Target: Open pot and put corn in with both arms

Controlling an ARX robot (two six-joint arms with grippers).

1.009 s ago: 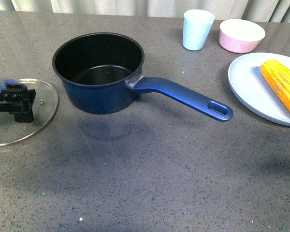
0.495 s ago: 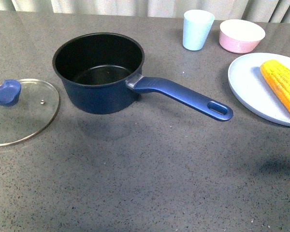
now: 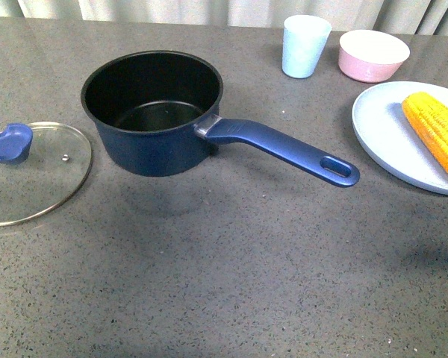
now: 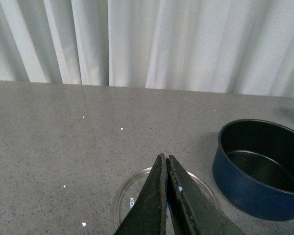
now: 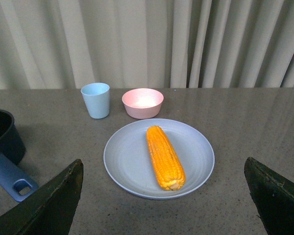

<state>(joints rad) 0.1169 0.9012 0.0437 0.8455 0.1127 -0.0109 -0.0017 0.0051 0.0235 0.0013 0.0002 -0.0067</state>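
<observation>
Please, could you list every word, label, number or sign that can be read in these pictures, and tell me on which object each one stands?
"KO": faint letters on the glass lid in the left wrist view; the rest is hidden behind the shut left claw.
No text shows on the pot, light blue cup, pink bowl, plate or corn.

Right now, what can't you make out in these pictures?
- Front view: both arms out of frame; the corn and its plate run off the right edge.
- Left wrist view: the left gripper, shut, hides most of the lid.
- Right wrist view: the pot is cut by the edge.
</observation>
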